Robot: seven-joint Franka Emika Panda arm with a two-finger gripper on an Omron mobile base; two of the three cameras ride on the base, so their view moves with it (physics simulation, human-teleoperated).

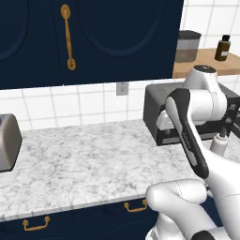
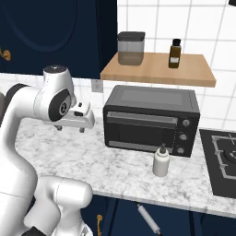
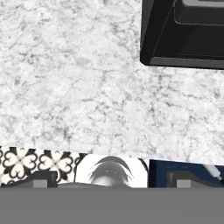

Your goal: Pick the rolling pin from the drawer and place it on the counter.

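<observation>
The rolling pin (image 2: 148, 218) lies down in the open drawer below the tabletop (image 2: 92, 161) edge, pale barrel slanting with a dark handle rod at each end, and nothing is touching it. Your gripper (image 2: 70, 127) hangs high above the marble, just left of the toaster oven (image 2: 150, 120), and its fingers (image 3: 40, 183) show as two dark tips spread wide apart in the hand view, with nothing between them. Looking down through the hand camera, you've got white veined marble, the oven's dark corner at the top right, and a sliver of the pin at the lower right. The soap bottle (image 2: 161, 161) stands in front of the oven, well clear of your hand.
</observation>
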